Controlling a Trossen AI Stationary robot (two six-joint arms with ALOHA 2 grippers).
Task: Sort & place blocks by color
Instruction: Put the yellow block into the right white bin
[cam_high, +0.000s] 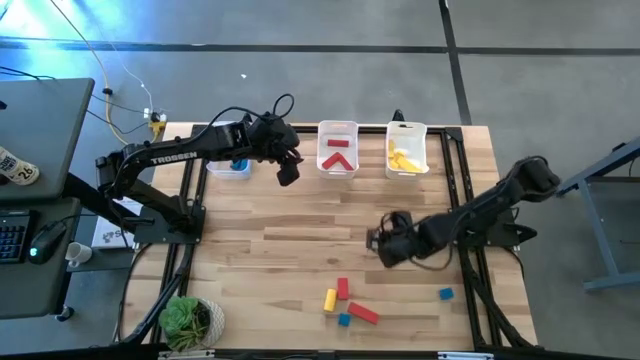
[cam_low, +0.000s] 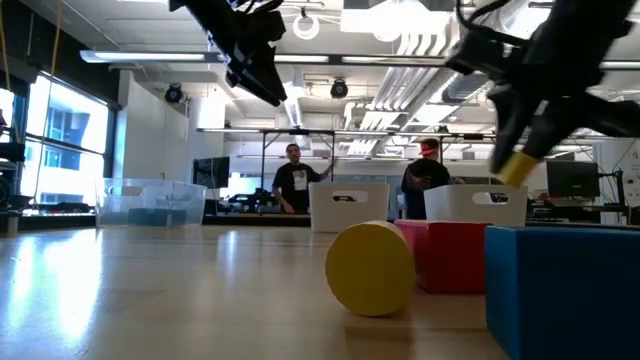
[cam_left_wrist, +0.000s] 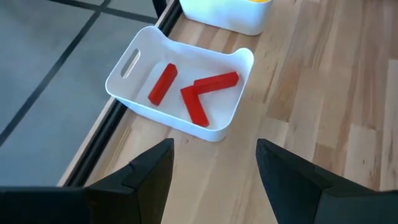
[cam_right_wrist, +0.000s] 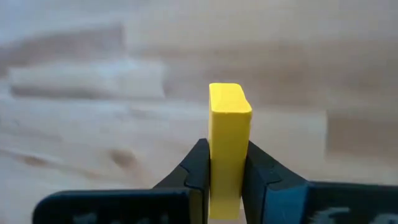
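My right gripper (cam_high: 383, 243) hangs over the middle right of the table, shut on a yellow block (cam_right_wrist: 229, 124). Loose blocks lie near the front edge: a yellow one (cam_high: 330, 299), two red (cam_high: 342, 288) (cam_high: 363, 313) and two blue (cam_high: 344, 319) (cam_high: 446, 294). My left gripper (cam_high: 287, 170) stands open and empty in the air at the back, between the bin with blue (cam_high: 230, 164) and the white bin (cam_left_wrist: 130, 87) that holds three red bars (cam_left_wrist: 205, 93). My right gripper pinches the yellow block by its two broad sides (cam_right_wrist: 219, 163) between its two fingers (cam_right_wrist: 260, 167). The block's free end (cam_right_wrist: 229, 98) sticks out past the fingertips. The fingers slant down, and the block (cam_low: 515, 168) hangs clear of the table.
Three bins stand in a row along the far edge; the right one (cam_high: 406, 150) holds yellow blocks. A potted plant (cam_high: 188, 320) sits at the front left corner. Bare wood lies between the bins and the loose blocks. People stand in the room behind the table.
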